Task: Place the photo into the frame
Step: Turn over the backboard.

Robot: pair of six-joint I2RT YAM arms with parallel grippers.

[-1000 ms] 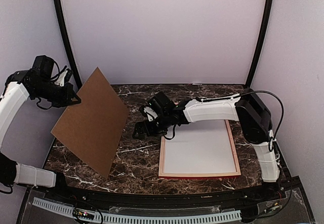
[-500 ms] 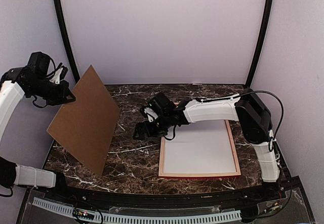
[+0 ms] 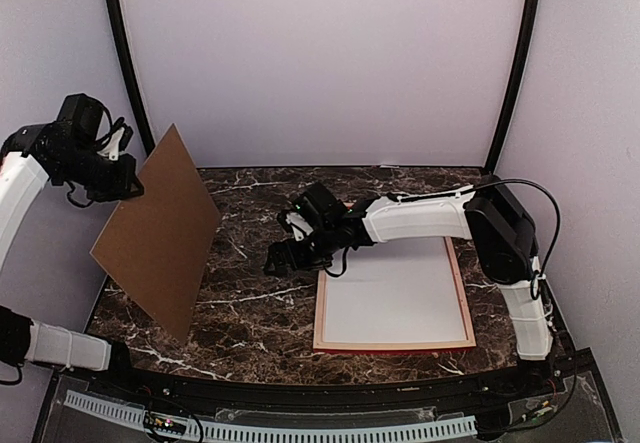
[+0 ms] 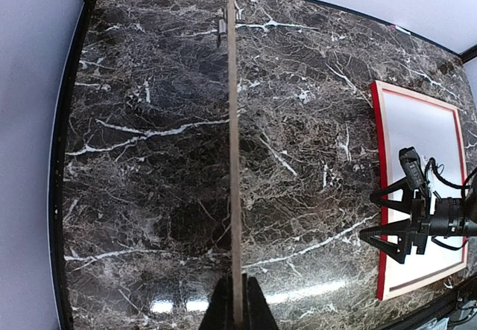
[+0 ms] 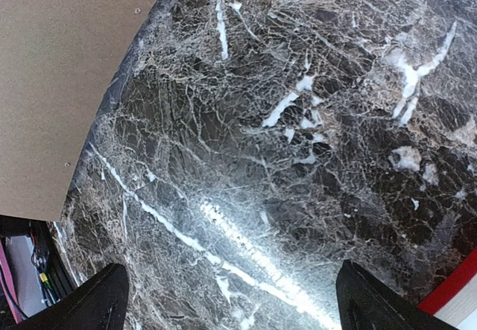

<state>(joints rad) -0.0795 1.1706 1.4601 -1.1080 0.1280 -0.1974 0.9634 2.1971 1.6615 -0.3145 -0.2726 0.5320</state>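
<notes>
frame (image 3: 395,345): lying flat on the right side of the bench (image 3: 270,313), pale rails up, red showing along its outer edge.
white sheet (image 3: 395,293): filling the frame's opening; cannot tell if it is the photo face down.
left end effector (image 3: 128,181): clamping shut on the edge of the brown backing board (image 3: 160,228), holding it tilted at the bench's left side, well apart from the frame.
right end effector (image 3: 283,261): fingers standing wide apart, gripping nothing, hovering over bare bench just beside the frame's left edge.

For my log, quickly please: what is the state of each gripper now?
Left gripper: closed on the edge of the brown backing board.
Right gripper: open, holding nothing.
</notes>
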